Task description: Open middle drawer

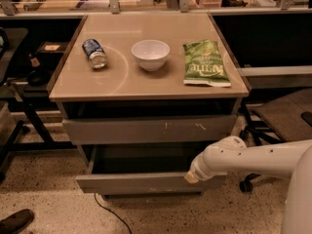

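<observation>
The middle drawer [141, 183] is a wide shallow grey drawer with a plain front. It stands pulled out from the cabinet, and its dark inside [141, 160] shows. My gripper [191, 178] is at the end of the white arm [243, 160], which reaches in from the right. The gripper sits at the right part of the drawer's front edge and is mostly hidden by the wrist. Above it is the taller grey drawer front with white scratch marks [146, 129], which is also partly open.
On the tan cabinet top [122, 84] lie a can on its side [94, 53], a white bowl [150, 54] and a green chip bag [204, 64]. An office chair [282, 118] stands at the right, dark shelving [29, 67] at the left. A shoe [14, 222] and a cable [109, 213] are on the floor.
</observation>
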Tool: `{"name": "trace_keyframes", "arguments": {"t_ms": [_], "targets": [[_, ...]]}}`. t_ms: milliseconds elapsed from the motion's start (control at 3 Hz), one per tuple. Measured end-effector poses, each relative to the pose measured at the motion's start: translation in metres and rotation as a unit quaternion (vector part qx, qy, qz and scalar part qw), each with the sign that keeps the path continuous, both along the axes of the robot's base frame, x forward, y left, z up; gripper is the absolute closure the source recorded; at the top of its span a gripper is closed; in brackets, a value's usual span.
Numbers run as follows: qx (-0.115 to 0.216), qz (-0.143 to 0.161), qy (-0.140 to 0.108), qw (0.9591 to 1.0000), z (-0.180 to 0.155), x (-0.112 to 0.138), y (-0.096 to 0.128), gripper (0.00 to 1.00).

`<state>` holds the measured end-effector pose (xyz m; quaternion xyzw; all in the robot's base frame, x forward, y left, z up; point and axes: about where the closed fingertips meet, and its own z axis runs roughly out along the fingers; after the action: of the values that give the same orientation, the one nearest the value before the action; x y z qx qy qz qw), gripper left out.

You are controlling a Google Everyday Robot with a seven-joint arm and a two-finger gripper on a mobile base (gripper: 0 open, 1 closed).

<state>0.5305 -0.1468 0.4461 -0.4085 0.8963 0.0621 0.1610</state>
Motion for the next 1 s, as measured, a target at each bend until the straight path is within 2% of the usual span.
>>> {"name": "trace_keyframes", "arguments": {"t_ms": [1000], "targets": [[-0.006, -0.010, 0.006, 0.9999, 0.0080, -0.0077, -0.0086, 1.00]]}}
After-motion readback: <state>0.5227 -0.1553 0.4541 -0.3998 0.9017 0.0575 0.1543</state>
